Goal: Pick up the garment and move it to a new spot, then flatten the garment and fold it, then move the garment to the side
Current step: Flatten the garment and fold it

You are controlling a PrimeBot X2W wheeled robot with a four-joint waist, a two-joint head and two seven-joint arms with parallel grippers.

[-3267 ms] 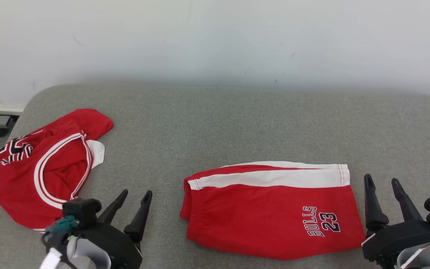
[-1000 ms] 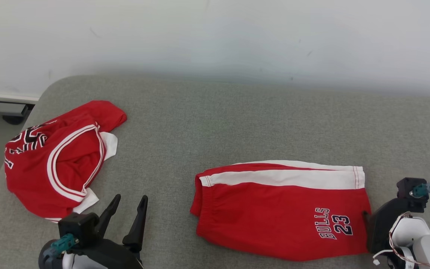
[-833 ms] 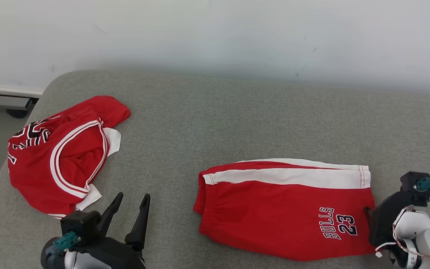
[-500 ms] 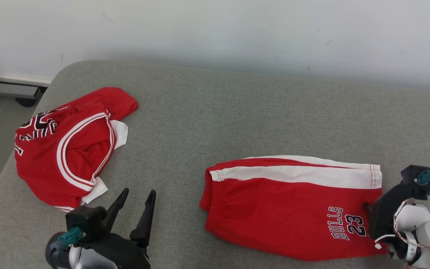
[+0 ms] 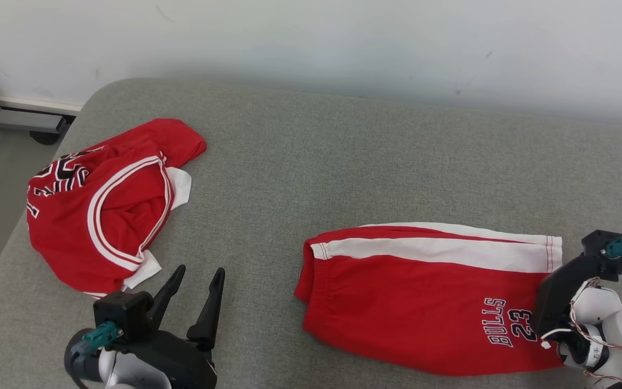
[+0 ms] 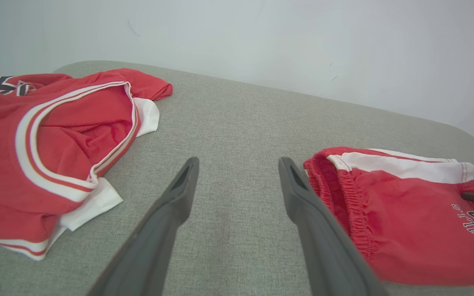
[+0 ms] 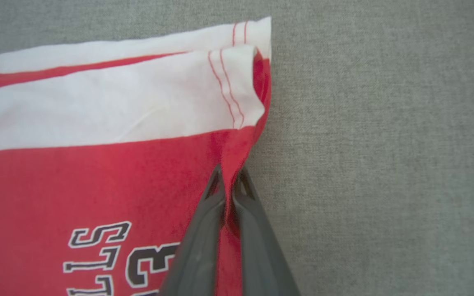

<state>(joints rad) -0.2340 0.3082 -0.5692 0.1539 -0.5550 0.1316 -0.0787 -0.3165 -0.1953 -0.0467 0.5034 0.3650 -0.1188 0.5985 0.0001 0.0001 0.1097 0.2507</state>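
Right wrist view gives us the right tool (image 7: 228,170) with its two dark fingers pressed together on the hem edge of the red shorts (image 7: 97,176). It pinches a ridge of red cloth near the end of the white side stripe, and the fabric rises a little into the tips. We see the shorts lying folded flat on the grey cushion (image 5: 343,162), toward its front right part in the head view. The waistband is to the left and the hem to the right, with the white stripe along the far edge and the lettering BULLS 23 near the pinched edge. Our left tool (image 6: 237,164) is held over bare cushion, its fingers spread wide with nothing between them. It sits between the shorts on its right and a crumpled red jersey (image 5: 100,216) on its left, touching neither. The jersey, trimmed in white with dark lettering, lies near the cushion's left end, well apart from the shorts. Beyond the cushion stands a pale wall (image 5: 311,38).
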